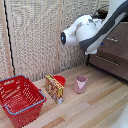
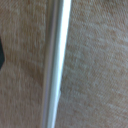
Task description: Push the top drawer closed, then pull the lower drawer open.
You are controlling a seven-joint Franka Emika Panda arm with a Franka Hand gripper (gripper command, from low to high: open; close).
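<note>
1. Robot arm (image 1: 92,31): a white and black arm entering from the 1 o'clock corner of the exterior view and reaching toward the dark cabinet at the 3 o'clock edge. Its gripper is hidden behind the arm's own body in that view, but the jaws are wide open and holding nothing.
2. Top drawer (image 1: 118,46): a dark brown wood-grain front at about 2 o'clock in the exterior view, partly covered by the arm. Its slim silver handle (image 1: 112,39) shows just beside the arm's lower link.
3. Lower drawer (image 1: 111,64): the like front directly below, at 3 o'clock, near the floor. Its silver bar handle (image 1: 107,60) runs along the front. Whether either drawer stands proud of the other cannot be told.
4. Wrist view: a blurred silver bar (image 2: 56,65) fills the middle, running from 12 to 6 o'clock over a brown grained surface (image 2: 97,70). It belongs to the top drawer; one dark fingertip shows at the left edge.
5. Wooden floor (image 1: 95,107): bears a red basket (image 1: 20,97) at 8 o'clock, a printed box (image 1: 54,88) near the centre at 6 o'clock, a red bowl (image 1: 60,79) just behind the box, and a pink cup (image 1: 80,84) at 5 o'clock, apart from the box.
</note>
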